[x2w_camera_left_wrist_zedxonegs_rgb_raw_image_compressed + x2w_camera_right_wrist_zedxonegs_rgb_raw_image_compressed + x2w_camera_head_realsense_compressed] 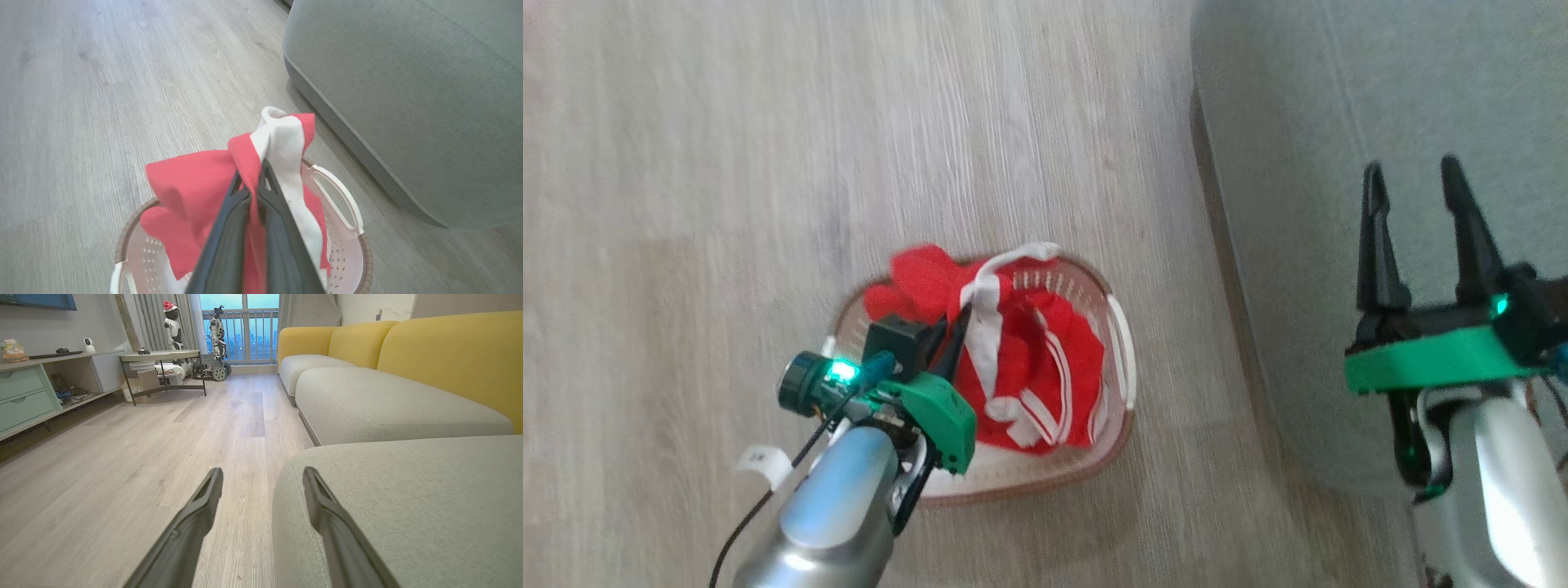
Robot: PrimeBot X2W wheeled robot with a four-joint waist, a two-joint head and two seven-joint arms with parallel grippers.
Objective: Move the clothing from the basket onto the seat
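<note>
Left gripper (251, 171): fingers pinched together on a fold of the red-and-white clothing (1029, 367). The bunch is lifted above the basket (1123, 343), the rest lying inside. Seat (1339, 98) lies to the basket's right, so the carry should go rightward. Right gripper (1413, 175): fingers spread, empty, over the seat's edge.
</note>
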